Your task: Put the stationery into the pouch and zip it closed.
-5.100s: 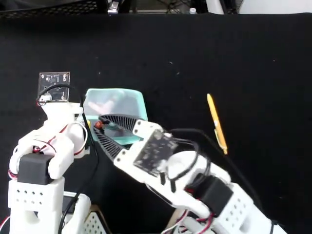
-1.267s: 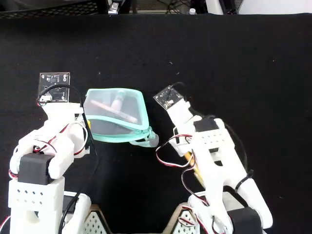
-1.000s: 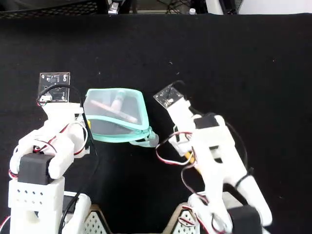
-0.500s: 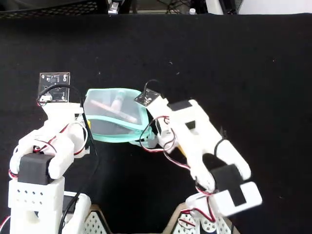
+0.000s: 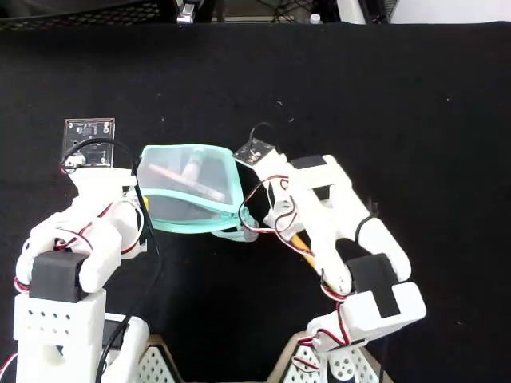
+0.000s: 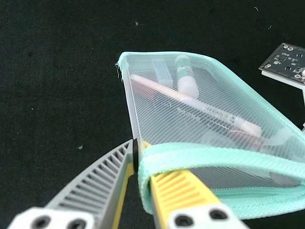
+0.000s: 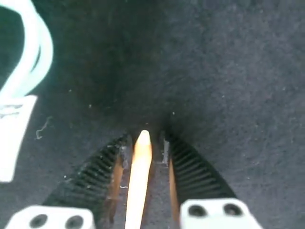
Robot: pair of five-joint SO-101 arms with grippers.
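The right gripper [image 7: 144, 140] is part open around the yellow pen [image 7: 137, 186], just beside the pouch [image 6: 200, 119]. The left gripper [image 6: 139, 155] pinches the pouch's corner. Next, the pen likely needs sliding inside.

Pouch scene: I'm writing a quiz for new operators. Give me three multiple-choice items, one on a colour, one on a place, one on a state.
1. What colour is the edging of the pouch?
A. red
B. teal
C. black

2. Where is the yellow pen?
A. inside the pouch
B. between the fingers of the right gripper
C. lying on top of the pouch

3. What is the left gripper doing?
A. open, apart from the pouch
B. holding a pen
C. shut on the pouch's edge

Answers: B, the zip band is teal in the left wrist view. B, the fingers flank the pen's tip in the right wrist view. C, its fingers pinch the teal band at one corner.
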